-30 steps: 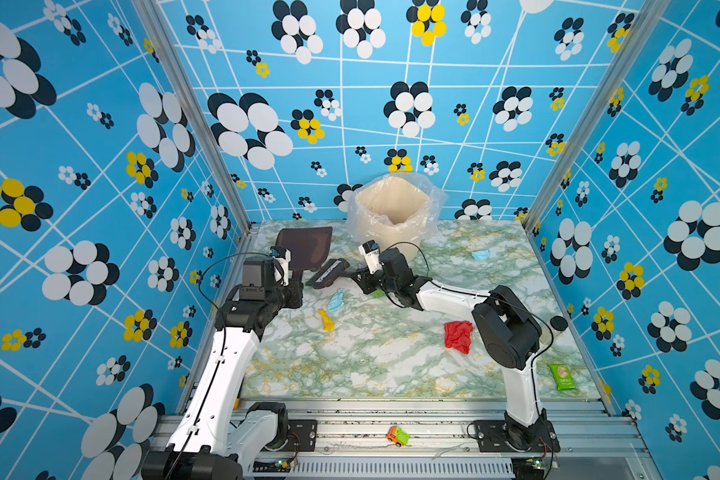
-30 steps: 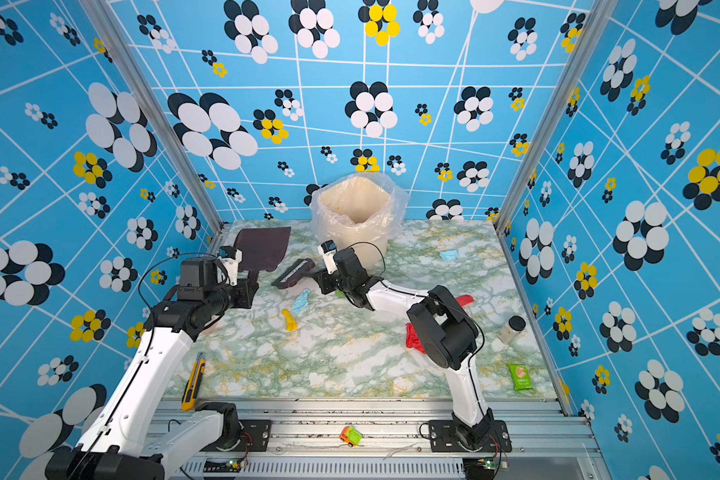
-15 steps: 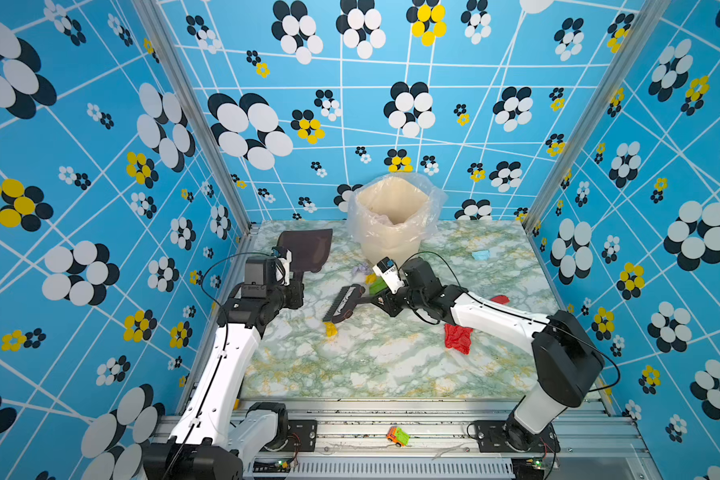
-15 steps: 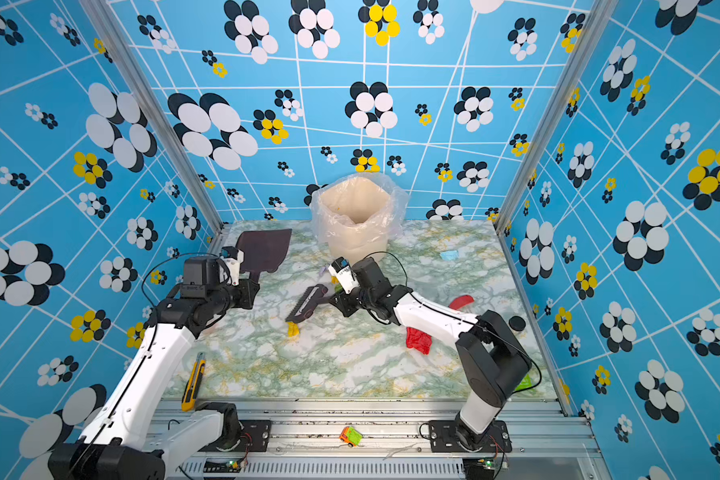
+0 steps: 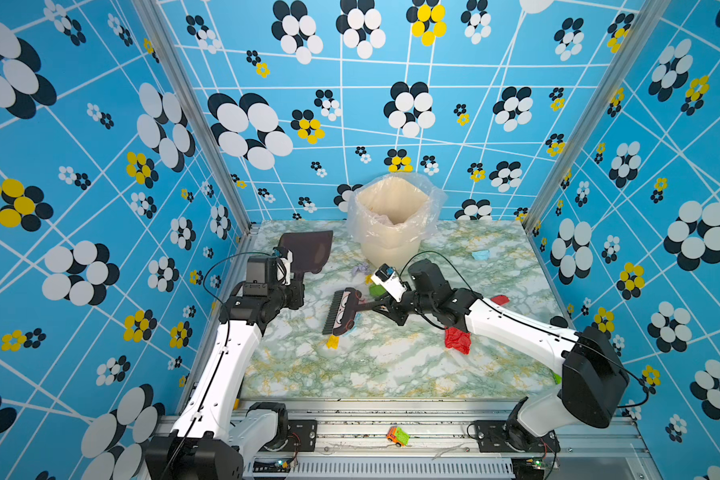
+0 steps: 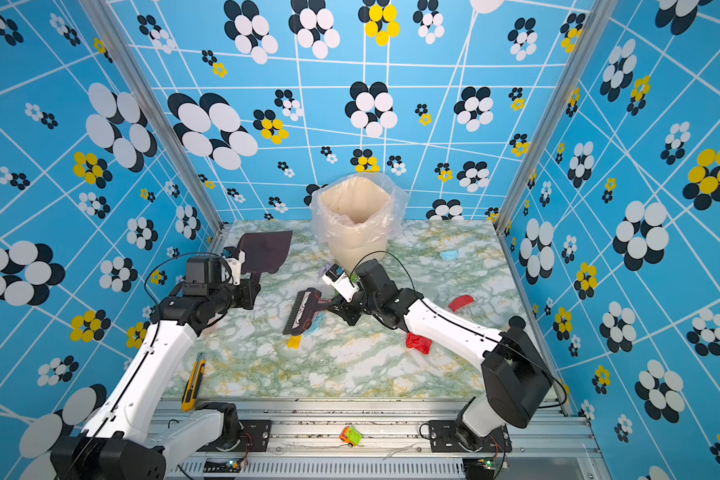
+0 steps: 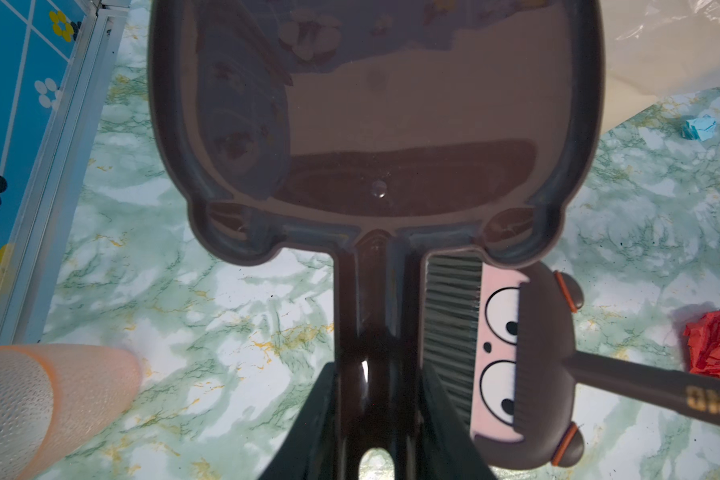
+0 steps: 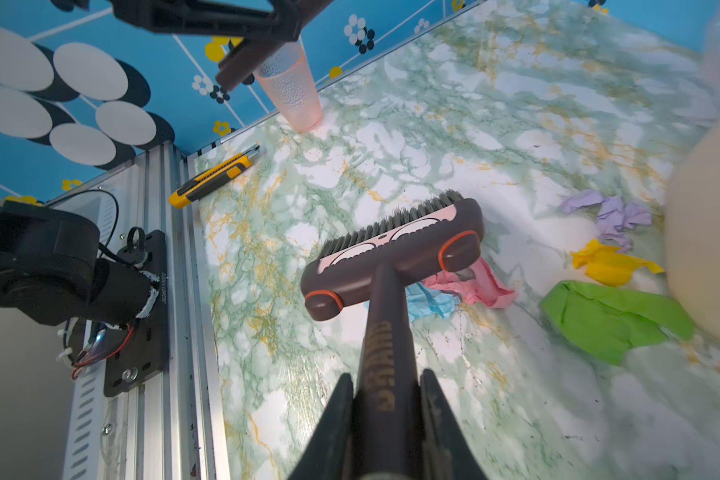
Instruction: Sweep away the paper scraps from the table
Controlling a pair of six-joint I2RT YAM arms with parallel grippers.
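My left gripper (image 7: 375, 386) is shut on the handle of a dark brown dustpan (image 5: 308, 249), held above the back left of the table (image 5: 391, 374). My right gripper (image 8: 387, 399) is shut on the handle of a brown brush (image 8: 395, 257), its bristles above the table's middle. Pink (image 8: 479, 286) and light blue (image 8: 429, 301) paper scraps lie under the brush head. Green (image 8: 607, 316), yellow (image 8: 607, 264) and lavender (image 8: 616, 214) scraps lie by the bin. A red wad (image 5: 457, 340) sits under my right forearm, and a small yellow scrap (image 5: 332, 341) lies just in front of the brush.
A bag-lined beige bin (image 5: 393, 224) stands at the back centre. A light blue scrap (image 5: 480, 254) and a red piece (image 5: 499, 299) lie to the right. A pink cup (image 8: 292, 91) and a yellow utility knife (image 6: 194, 380) are along the left edge. A toy car (image 5: 397, 436) sits on the front rail.
My right arm has drawn the brush from beside the bin toward the table's middle, its elbow swinging out to the right. The left arm and dustpan have stayed put.
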